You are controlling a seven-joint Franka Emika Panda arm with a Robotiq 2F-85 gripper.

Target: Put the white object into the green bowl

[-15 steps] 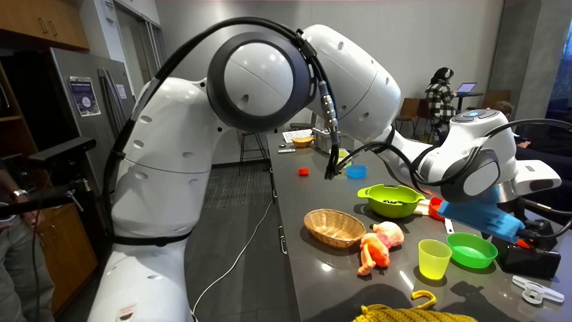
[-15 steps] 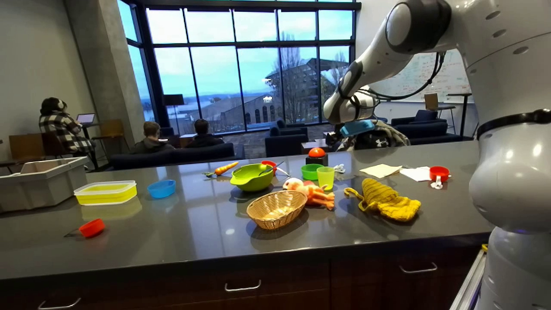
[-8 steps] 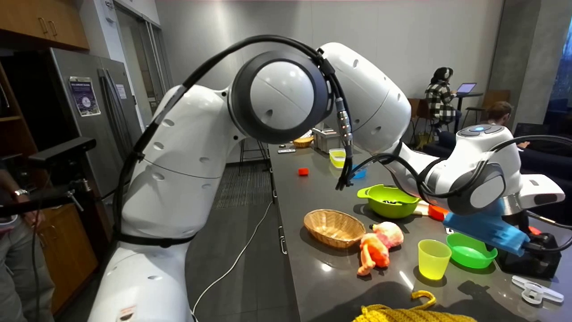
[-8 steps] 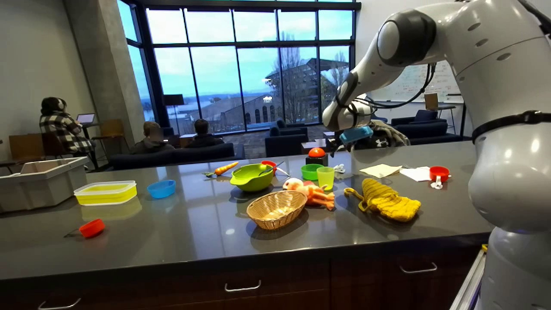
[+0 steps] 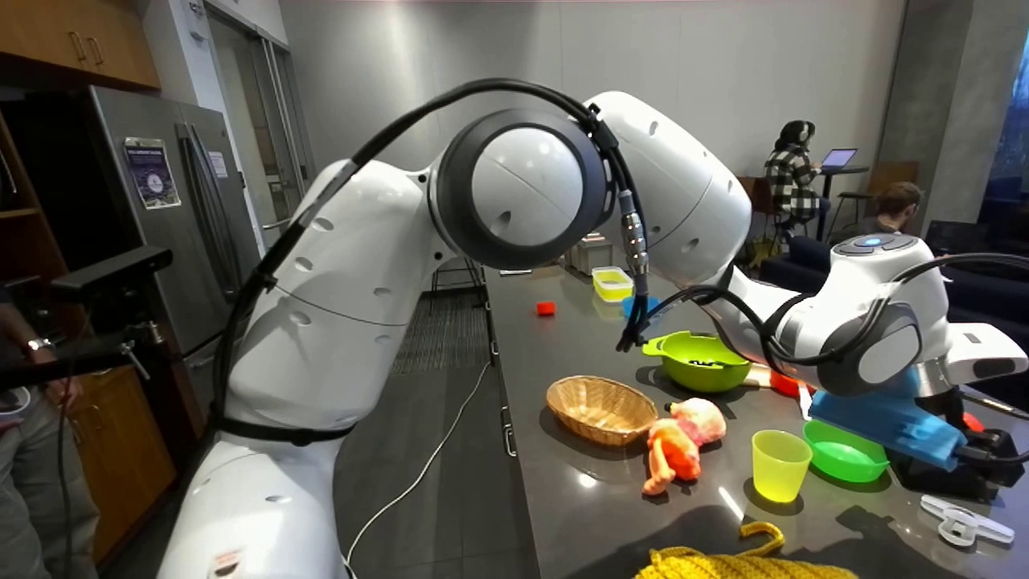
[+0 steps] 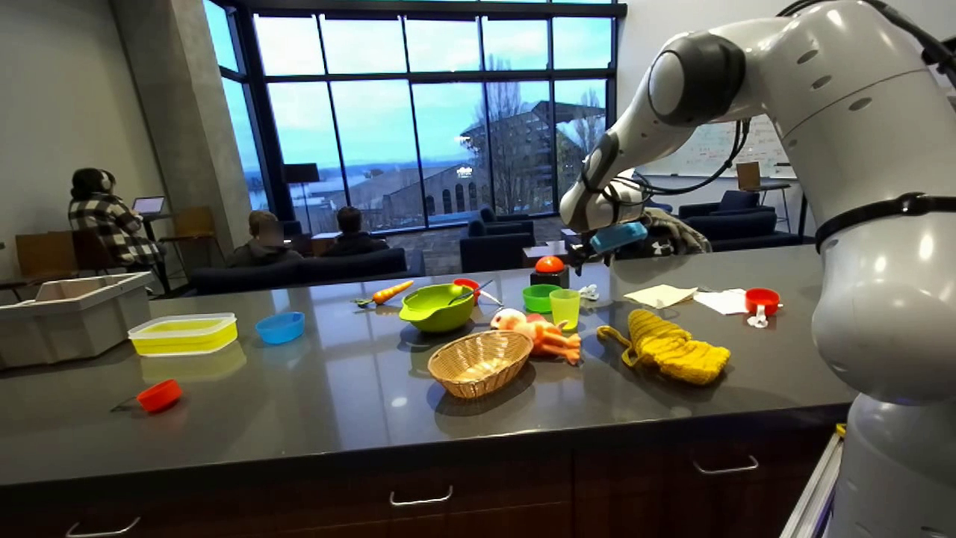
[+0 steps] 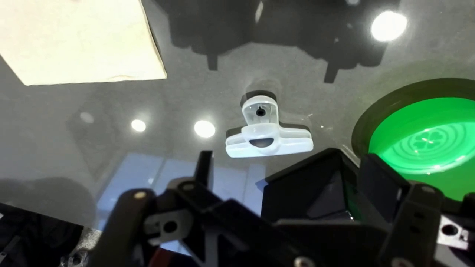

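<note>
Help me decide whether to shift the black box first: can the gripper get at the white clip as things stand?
Probably yes: the gripper stands open, and in the wrist view nothing covers the white clip. The black box close by might get bumped on the way down, though.

In the wrist view, the edge cuts cream paper (image 7: 81, 40) at ten o'clock and, at three, the green bowl (image 7: 426, 148), partly hidden by the jaws; in an exterior view, yellow knitting (image 5: 735, 566) at five.
</note>
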